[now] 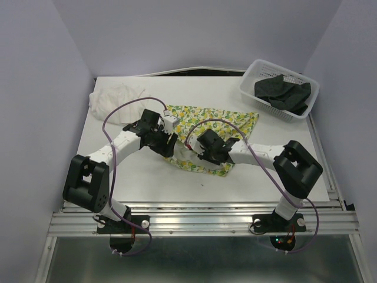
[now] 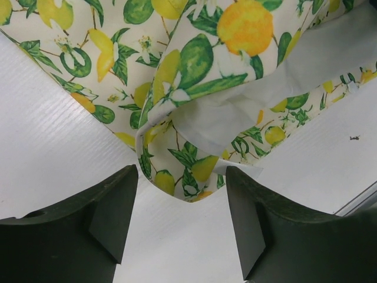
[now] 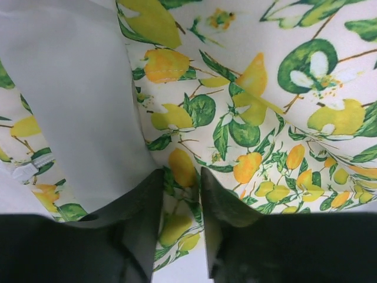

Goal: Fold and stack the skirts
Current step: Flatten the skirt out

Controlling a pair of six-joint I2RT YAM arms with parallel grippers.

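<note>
Lemon-print skirt (image 1: 227, 121) lies partly spread at the middle of the table (image 1: 147, 183), with its near edge rumpled and the pale lining turned up. Both arms are working at that near edge. The step looks like the first fold of this skirt, at the grasping stage.

Left gripper (image 2: 181, 206) sits at the skirt's near-left corner, jaws wide apart with nothing between them and the hem just ahead of the tips. Right gripper (image 3: 181, 183) is on the skirt's near-right part, jaws drawn narrow with printed cloth in the gap; cannot tell if the cloth is actually pinched.

Next move likely needs the left to slide forward and close on the hem, then both to lift together so the fold goes over evenly.

White skirt (image 1: 115, 100) is bunched just beyond the lemon skirt's left end and may crowd the fold. Black skirt (image 1: 283, 94) sits unfolded in a basket (image 1: 248, 76), close by the lemon skirt's far-right corner. Arm cables loop above the skirt and could snag
</note>
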